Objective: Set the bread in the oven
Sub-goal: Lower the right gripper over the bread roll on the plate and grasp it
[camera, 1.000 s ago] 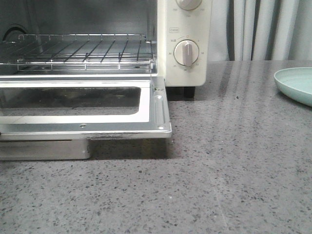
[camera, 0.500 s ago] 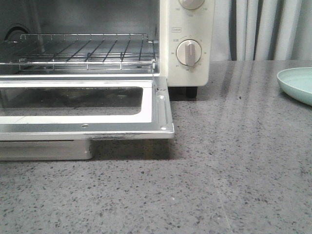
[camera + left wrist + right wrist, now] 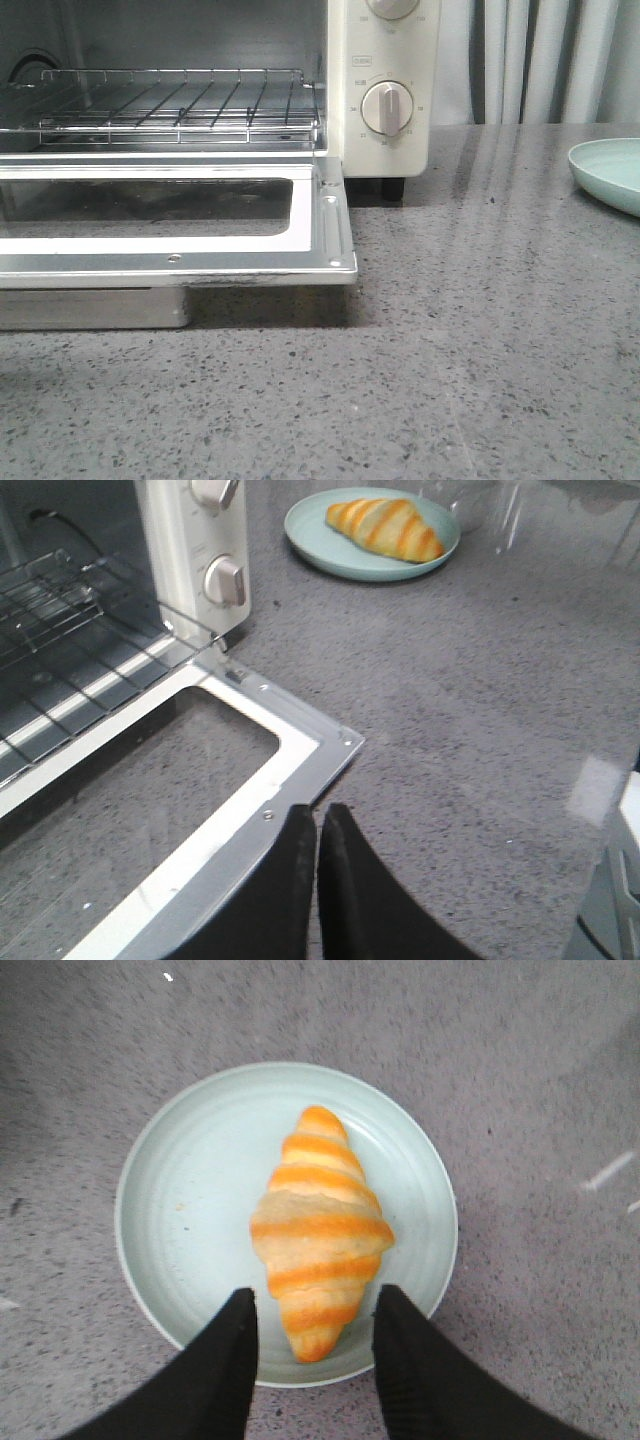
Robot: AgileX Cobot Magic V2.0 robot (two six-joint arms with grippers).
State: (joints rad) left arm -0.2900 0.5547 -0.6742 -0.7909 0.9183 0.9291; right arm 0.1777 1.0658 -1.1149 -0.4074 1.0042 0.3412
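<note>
Change: a shadow has come over the counter at lower left since half a second ago.
Bread (image 3: 319,1230): on my plate (image 3: 190,1210), centre frame.
Right gripper (image 3: 314,1345): jaws apart, straddling its tip.
Left gripper (image 3: 317,855): jaws together over the oven (image 3: 385,90) door (image 3: 300,770).

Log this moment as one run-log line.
oven: door down, rack bare | bread: on plate | right gripper: open above bread | left gripper: shut, near door
</note>
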